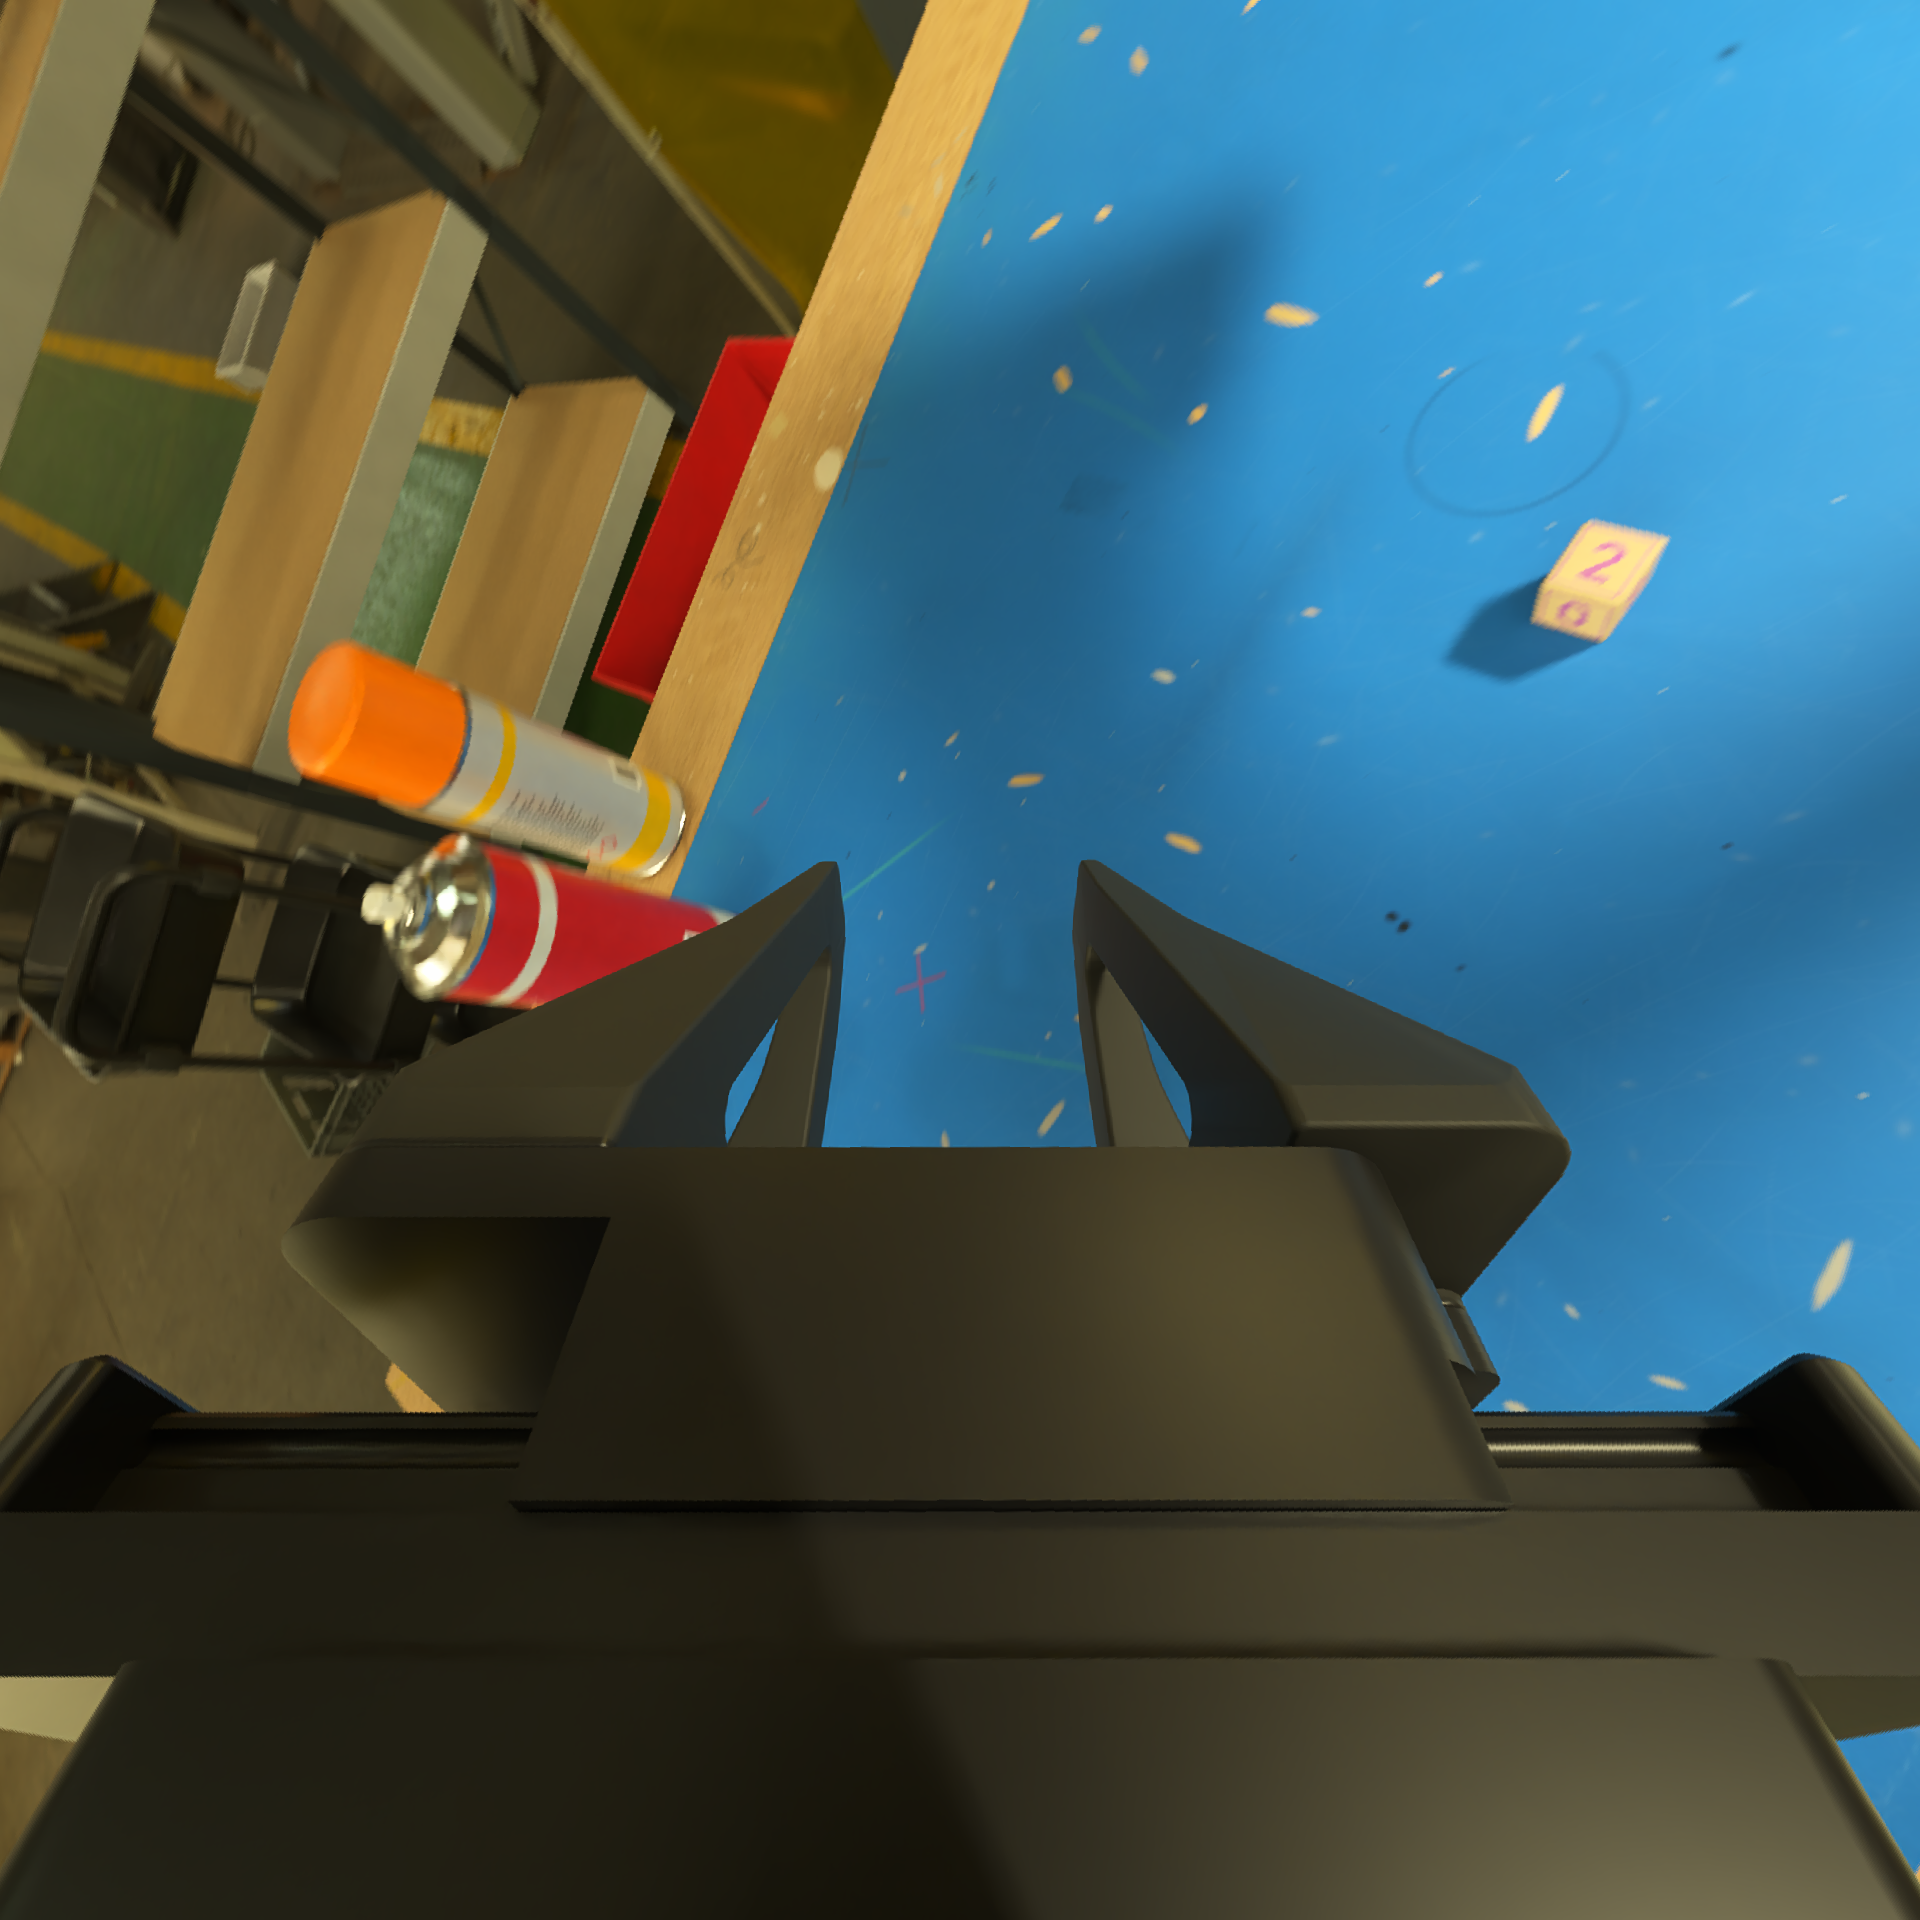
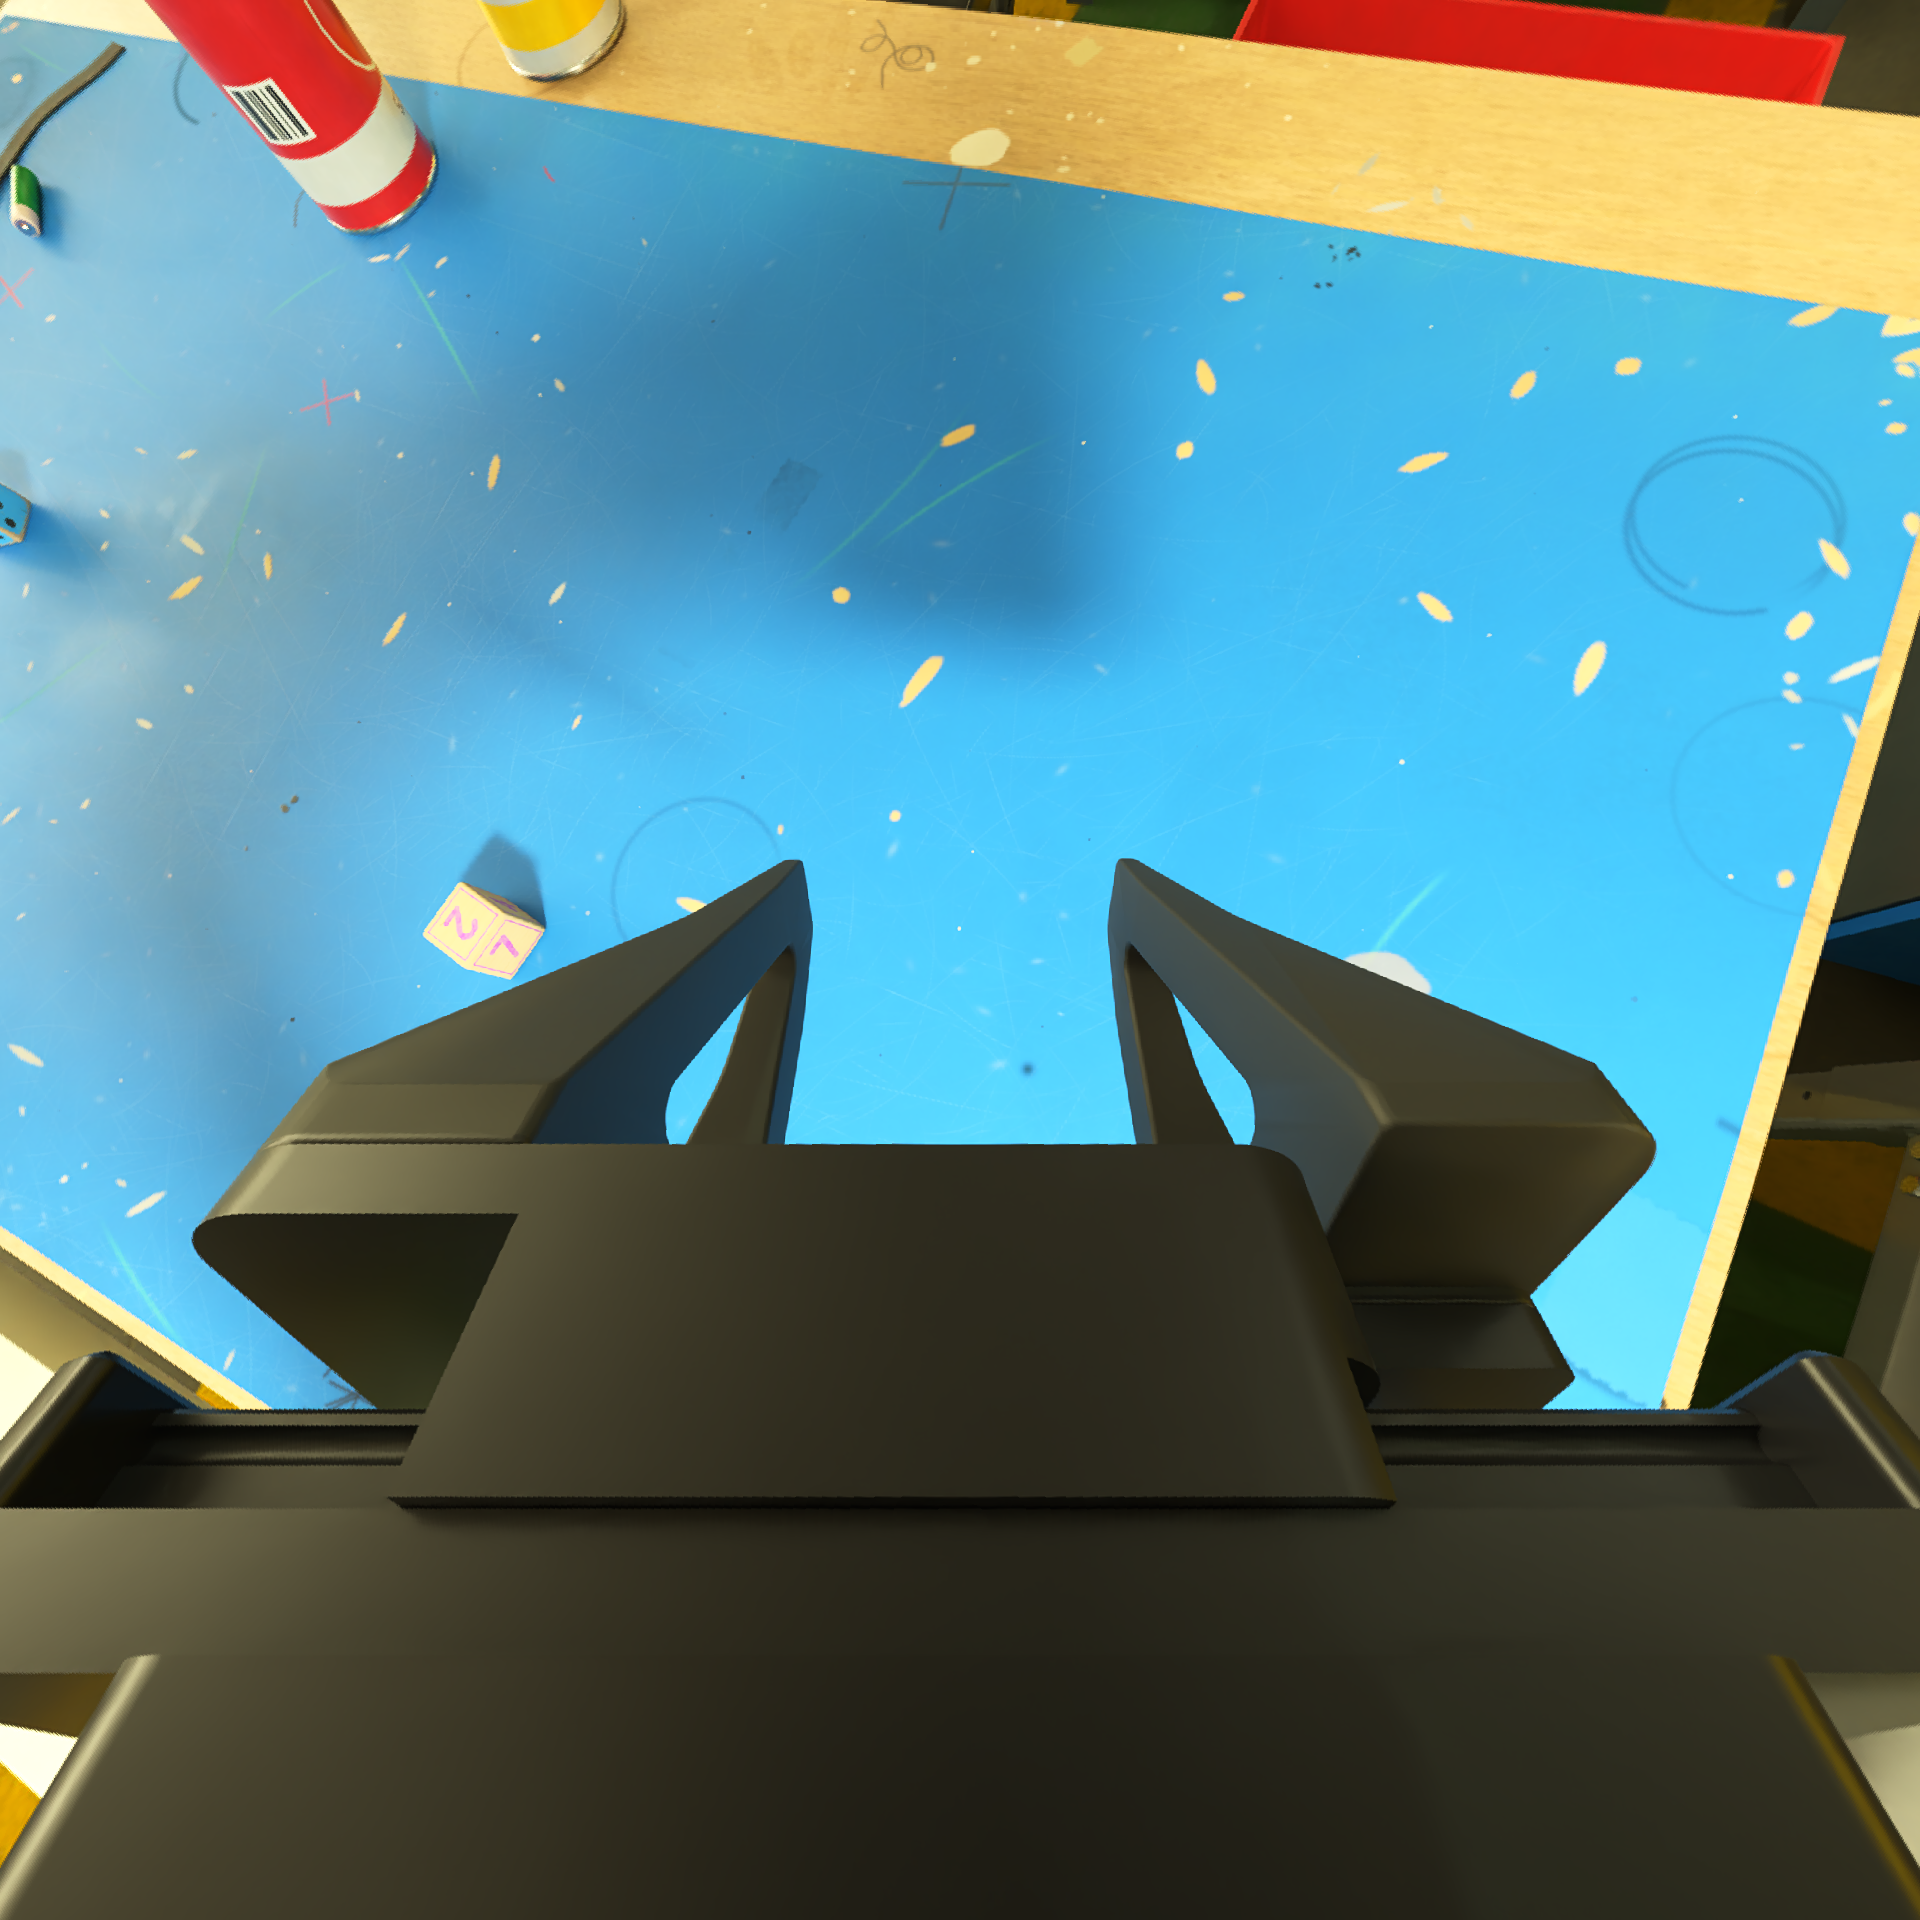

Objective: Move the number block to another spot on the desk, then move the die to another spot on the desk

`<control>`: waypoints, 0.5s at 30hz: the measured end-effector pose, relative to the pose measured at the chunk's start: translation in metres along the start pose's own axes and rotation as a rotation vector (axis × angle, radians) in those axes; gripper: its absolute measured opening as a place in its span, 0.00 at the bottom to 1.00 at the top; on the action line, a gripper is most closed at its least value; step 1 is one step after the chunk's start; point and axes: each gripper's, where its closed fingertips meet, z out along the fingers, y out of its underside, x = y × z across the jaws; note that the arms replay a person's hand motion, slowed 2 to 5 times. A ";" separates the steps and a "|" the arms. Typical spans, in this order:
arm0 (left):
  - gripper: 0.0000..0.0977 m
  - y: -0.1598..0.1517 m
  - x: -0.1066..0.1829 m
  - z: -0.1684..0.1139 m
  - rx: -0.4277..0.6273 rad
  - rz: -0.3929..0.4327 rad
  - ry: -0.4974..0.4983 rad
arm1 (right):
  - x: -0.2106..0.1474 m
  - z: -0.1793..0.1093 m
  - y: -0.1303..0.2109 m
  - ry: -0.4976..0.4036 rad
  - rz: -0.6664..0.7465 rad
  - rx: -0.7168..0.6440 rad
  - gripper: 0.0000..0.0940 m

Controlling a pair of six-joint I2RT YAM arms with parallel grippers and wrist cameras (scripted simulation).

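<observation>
Both arms above the blue desk, nothing held. Left gripper fingers apart, empty; right gripper likewise spread, empty. Number block, pale wood with pink figures, sits free on the desk just left of the right gripper's fingers. Blue die far off at the view's left edge, near a red spray can. Judgement: first step, block not yet grasped; next, the right gripper shifts left, lines up over the block, descends.

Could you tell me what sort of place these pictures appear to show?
Probably a workshop or warehouse bench: a scuffed, paint-flecked blue desk top edged in bare wood, spray cans standing at its edge, and shelving with a red bin behind it.
</observation>
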 end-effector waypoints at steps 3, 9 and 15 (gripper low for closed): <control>0.37 0.027 -0.017 -0.006 -0.046 -0.044 -0.032 | 0.000 0.001 0.001 -0.005 -0.002 -0.002 0.52; 0.33 0.091 -0.035 -0.011 -0.187 -0.126 -0.025 | -0.002 0.001 0.000 -0.015 -0.001 0.001 0.52; 0.37 0.156 -0.033 -0.005 -0.356 -0.193 0.071 | -0.005 0.002 0.000 -0.038 0.003 0.006 0.52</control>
